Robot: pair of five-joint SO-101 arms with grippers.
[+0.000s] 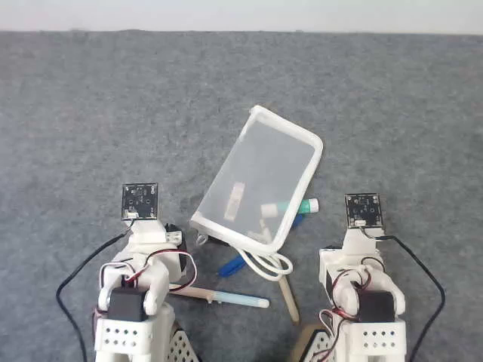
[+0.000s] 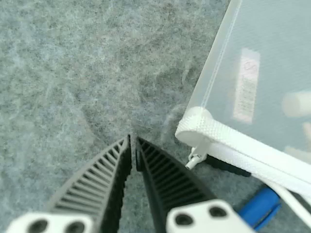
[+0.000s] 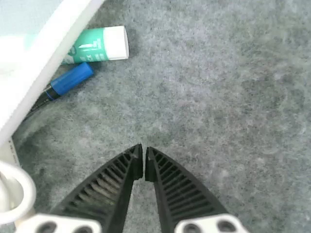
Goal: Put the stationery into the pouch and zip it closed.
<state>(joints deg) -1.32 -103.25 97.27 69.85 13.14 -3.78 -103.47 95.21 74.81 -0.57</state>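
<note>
A translucent white pouch [image 1: 260, 177] lies tilted on the grey felt between the two arms, its zipped edge [image 2: 243, 153] and metal pull [image 2: 194, 159] toward the near side. A green-and-white glue stick [image 3: 97, 44] and a blue pen [image 3: 68, 81] poke out from under it. A pale pen [image 1: 226, 296] and a tan pencil [image 1: 288, 298] lie on the felt near the arms. My left gripper [image 2: 133, 141] is shut just beside the pouch's corner, holding nothing. My right gripper [image 3: 144, 149] is shut over bare felt, a short way from the glue stick.
A white loop cord [image 1: 268, 264] trails from the pouch's near corner. Grey felt [image 1: 90, 113] covers the whole table, with wide room at the far side and left. Black cables [image 1: 430, 294] run beside each arm base.
</note>
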